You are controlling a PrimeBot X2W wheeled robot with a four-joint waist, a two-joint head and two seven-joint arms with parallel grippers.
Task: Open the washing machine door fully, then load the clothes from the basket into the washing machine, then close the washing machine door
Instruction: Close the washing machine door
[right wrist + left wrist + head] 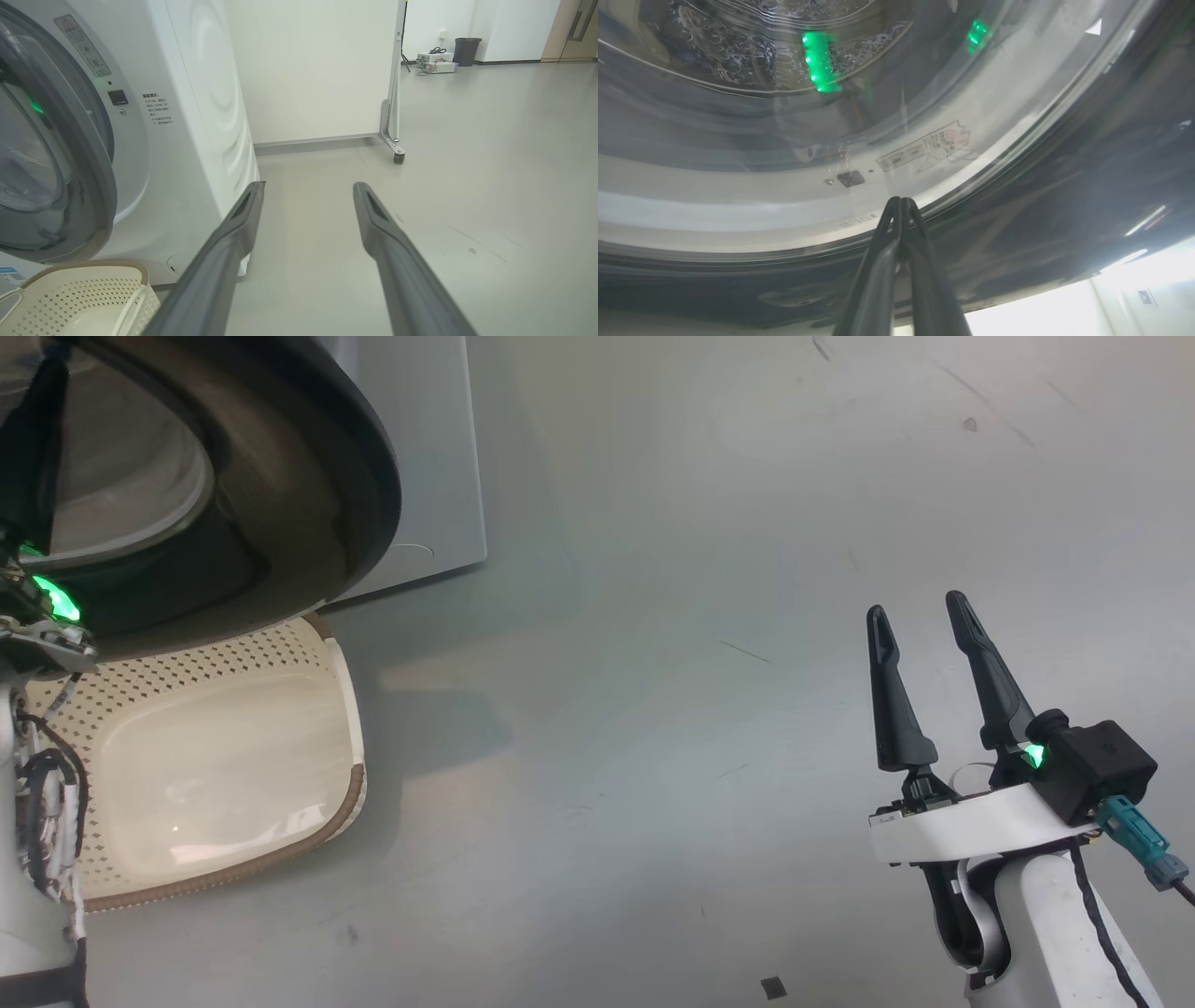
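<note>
Warning sticker point(82, 45): washing machine point(196, 154) front, up-left of the right claw point(306, 186); triangle sign, print too small to read.
Printed notice point(158, 108): Chinese lines left of that claw, unreadable.
Blue label point(10, 276): far lower left, illegible.
Diagram sticker point(924, 145): just above the left claw point(901, 200), unreadable.

This is looking like a robotics test lab in an office-type building rather than a home. A white front-loading washing machine point(187, 116) is standing alone on a wide, bare, smooth grey floor point(490, 154). A white partition panel on castor wheels point(317, 70) is standing just behind it. Further back, a dark grey waste bin point(467, 50) and white equipment boxes with loose cables point(434, 63) are sitting against a plain white wall.
</note>
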